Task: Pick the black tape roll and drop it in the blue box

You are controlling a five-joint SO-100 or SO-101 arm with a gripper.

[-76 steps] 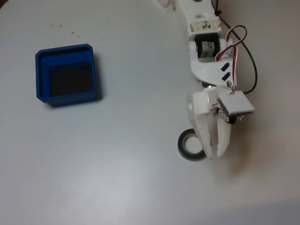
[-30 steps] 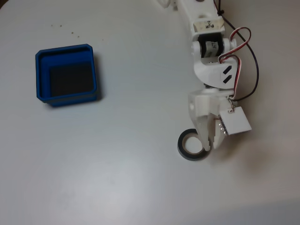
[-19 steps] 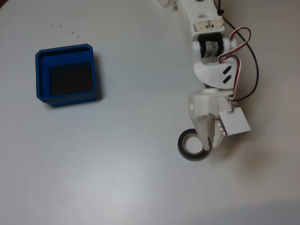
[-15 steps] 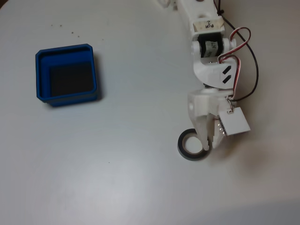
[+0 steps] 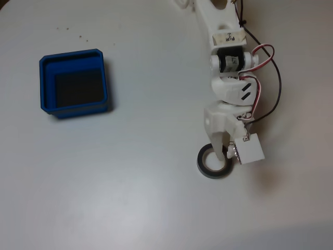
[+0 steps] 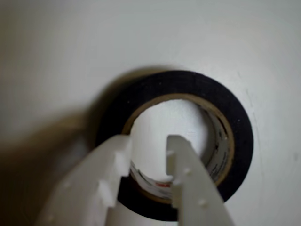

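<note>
The black tape roll (image 5: pixel 206 167) lies flat on the white table at the lower right of the fixed view. My white gripper (image 5: pixel 223 154) points down over the roll's right side. In the wrist view the black tape roll (image 6: pixel 235 122) shows its beige core from above. The gripper (image 6: pixel 148 143) stands a little open. Its left finger (image 6: pixel 115 160) overlaps the ring's wall and its right finger (image 6: pixel 181 165) is over the hole. A piece of the wall shows in the narrow gap. The blue box (image 5: pixel 104 78) sits far off at the upper left with a bare dark floor.
The white arm (image 5: pixel 229 62) reaches in from the top right, with red, white and black wires (image 5: pixel 276 88) looping along its right side. The pale table (image 5: pixel 130 198) is bare between the roll and the box. Tiny specks lie above the box.
The wrist has turned and the gripper has shifted left onto the roll, with its fingers drawn closer together than 2.5 s ago. The roll and the box have stayed put.
</note>
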